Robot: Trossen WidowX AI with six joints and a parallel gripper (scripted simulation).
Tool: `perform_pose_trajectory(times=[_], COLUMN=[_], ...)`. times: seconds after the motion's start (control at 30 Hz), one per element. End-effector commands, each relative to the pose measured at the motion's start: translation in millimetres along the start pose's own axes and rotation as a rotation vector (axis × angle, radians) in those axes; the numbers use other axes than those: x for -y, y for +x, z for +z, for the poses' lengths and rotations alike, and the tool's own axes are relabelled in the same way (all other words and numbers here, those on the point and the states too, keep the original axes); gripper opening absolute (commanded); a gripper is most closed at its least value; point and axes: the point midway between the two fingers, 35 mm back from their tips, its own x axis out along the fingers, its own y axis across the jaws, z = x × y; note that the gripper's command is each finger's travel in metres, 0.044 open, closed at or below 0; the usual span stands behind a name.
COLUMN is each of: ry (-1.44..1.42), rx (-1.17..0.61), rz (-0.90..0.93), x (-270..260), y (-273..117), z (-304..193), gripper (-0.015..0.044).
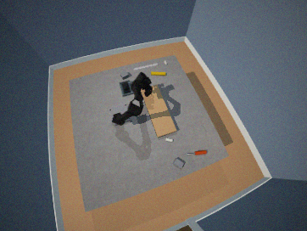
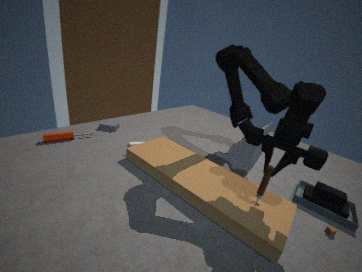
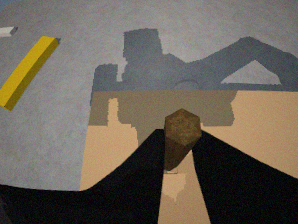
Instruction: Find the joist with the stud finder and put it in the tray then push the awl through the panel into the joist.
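My gripper (image 2: 270,171) (image 3: 177,136) is shut on the brown handle of the awl (image 2: 266,181) (image 3: 182,125). The awl points down at the tan floor panel (image 1: 164,125) (image 2: 200,181) (image 3: 265,120), near the panel's tray-side end, and leans slightly in the exterior view. Its thin tip is at the panel's top face; whether it touches or has entered is too small to tell. The black stud finder (image 2: 327,195) (image 1: 126,87) lies in the blue-grey tray (image 2: 320,212) beside that end. No joist shows.
A yellow bar (image 1: 159,73) (image 3: 31,70) lies beyond the panel's end. A small orange block (image 2: 330,231) lies by the tray. A white piece (image 1: 170,139), a red-handled screwdriver (image 1: 201,152) (image 2: 58,136) and a grey block (image 1: 179,162) (image 2: 108,127) lie past the other end.
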Motion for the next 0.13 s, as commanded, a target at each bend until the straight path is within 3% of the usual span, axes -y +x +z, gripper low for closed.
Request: perform_pose_trajectory(times=[0.0,0.1], ry=[-0.009,-0.009], rx=[-0.005,-0.005], rz=[-0.001,-0.001], x=[0.7,0.7], y=[0.9,0.9], z=[-2.0,-2.0], gripper=[0.0000,0.0000])
